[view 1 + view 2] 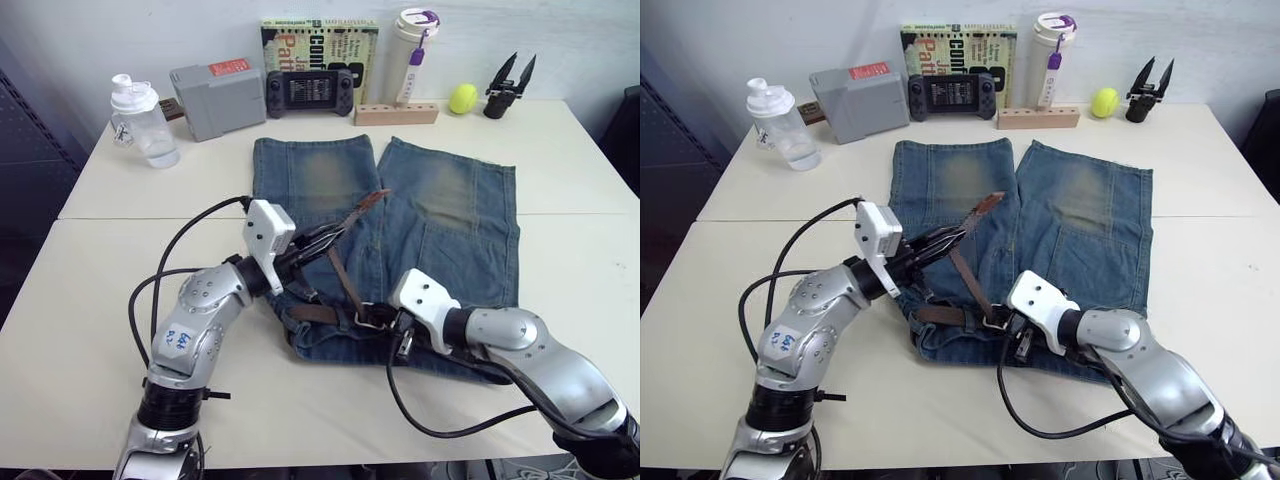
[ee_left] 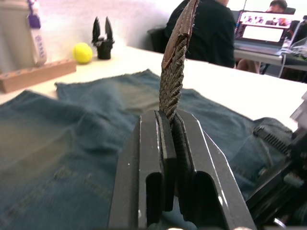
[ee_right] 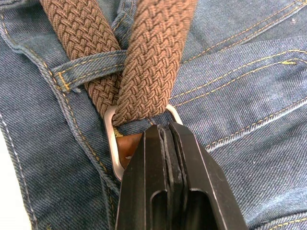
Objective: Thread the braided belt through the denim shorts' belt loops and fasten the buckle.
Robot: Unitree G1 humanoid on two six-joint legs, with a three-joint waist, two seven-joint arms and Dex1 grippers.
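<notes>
Arms bend inward over one pair of shorts (image 1: 440, 215): left hand (image 1: 335, 236) pinches one belt's (image 1: 345, 262) tip, right hand (image 3: 168, 132) clamps its buckle (image 3: 112, 148).

The denim shorts (image 1: 400, 230) lie mid-table (image 1: 560, 180); behind them stand a game console (image 1: 308, 92), a book (image 1: 318, 45) and a tennis ball (image 1: 462, 98).

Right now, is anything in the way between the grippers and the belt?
Nothing visible. The left gripper is shut on the braided belt near its free end, and the right gripper is shut at the buckle on the denim shorts.
</notes>
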